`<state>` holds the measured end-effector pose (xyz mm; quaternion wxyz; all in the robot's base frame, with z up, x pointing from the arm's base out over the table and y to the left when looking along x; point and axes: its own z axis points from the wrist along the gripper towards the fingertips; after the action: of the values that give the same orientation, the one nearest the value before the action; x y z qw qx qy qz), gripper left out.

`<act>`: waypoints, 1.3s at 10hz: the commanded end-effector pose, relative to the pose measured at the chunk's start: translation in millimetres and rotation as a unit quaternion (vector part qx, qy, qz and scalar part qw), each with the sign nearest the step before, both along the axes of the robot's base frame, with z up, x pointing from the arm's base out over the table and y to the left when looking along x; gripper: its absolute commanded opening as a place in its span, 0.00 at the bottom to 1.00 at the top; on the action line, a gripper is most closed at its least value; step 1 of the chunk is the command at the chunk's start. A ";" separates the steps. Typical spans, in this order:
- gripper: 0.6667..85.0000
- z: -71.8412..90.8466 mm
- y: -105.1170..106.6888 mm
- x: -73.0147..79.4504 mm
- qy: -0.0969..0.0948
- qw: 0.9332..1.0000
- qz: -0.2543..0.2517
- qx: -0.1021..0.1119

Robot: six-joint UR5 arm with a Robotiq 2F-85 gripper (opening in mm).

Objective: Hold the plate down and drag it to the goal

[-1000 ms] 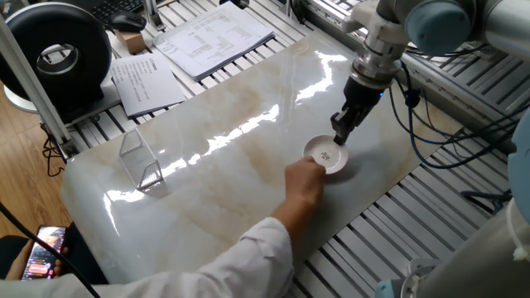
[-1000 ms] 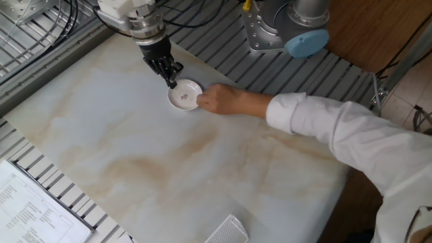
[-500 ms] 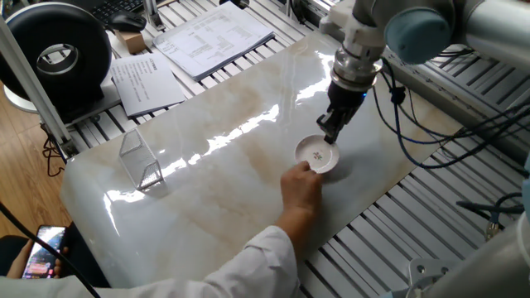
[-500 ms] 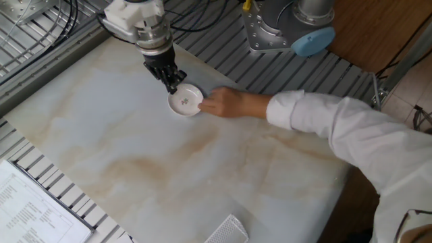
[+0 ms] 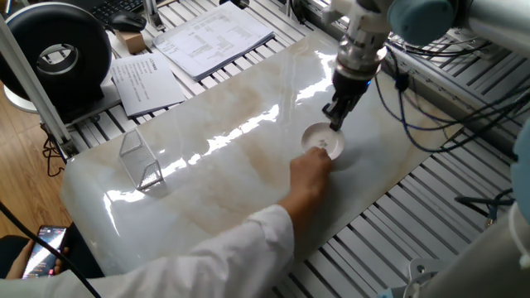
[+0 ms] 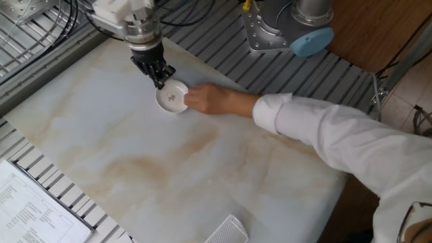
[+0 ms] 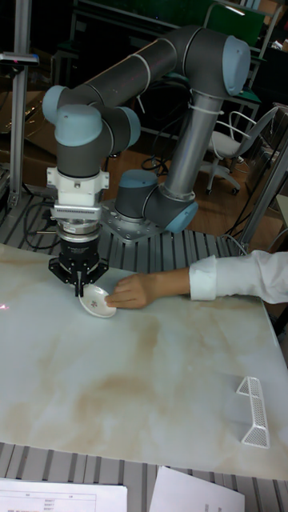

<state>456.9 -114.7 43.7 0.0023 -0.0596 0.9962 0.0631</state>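
The plate [image 5: 324, 141] [image 6: 173, 98] [image 7: 98, 303], a small white dish with a grey mark in its centre, is held up above the marble slab [image 5: 232, 165]. My gripper [image 5: 335, 125] [image 6: 160, 83] [image 7: 81, 291] points straight down with its fingers shut together. Its tips press on the plate's rim on the side away from the person's hand. A person's hand [image 5: 310, 168] [image 6: 202, 100] [image 7: 130, 290] touches the plate's opposite rim, its white sleeve stretching off across the slab. I see no mark for the goal in any view.
A white mesh stand [image 5: 142, 161] [image 7: 254, 411] stands far from the plate near the slab's edge. Papers [image 5: 214, 36], a black round device [image 5: 56, 51] and a phone [image 5: 40, 253] lie beyond the slab. The arm's base [image 6: 283, 27] sits behind it.
The gripper and the plate under it have moved a short way above the slab, leftward in the other fixed view. The person's hand followed, staying at the plate's rim.
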 end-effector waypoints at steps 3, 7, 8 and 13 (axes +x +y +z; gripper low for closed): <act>0.01 -0.6 3.2 16.8 -0.022 0.998 0.023 0.047; 0.01 8.2 -6.7 4.3 0.005 0.999 0.013 0.036; 0.01 7.2 -5.8 3.0 0.009 0.999 0.004 0.034; 0.69 -1.7 18.4 21.2 -0.012 0.999 0.007 0.041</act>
<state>469.9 -108.5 45.0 0.0071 -0.0746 0.9925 0.0968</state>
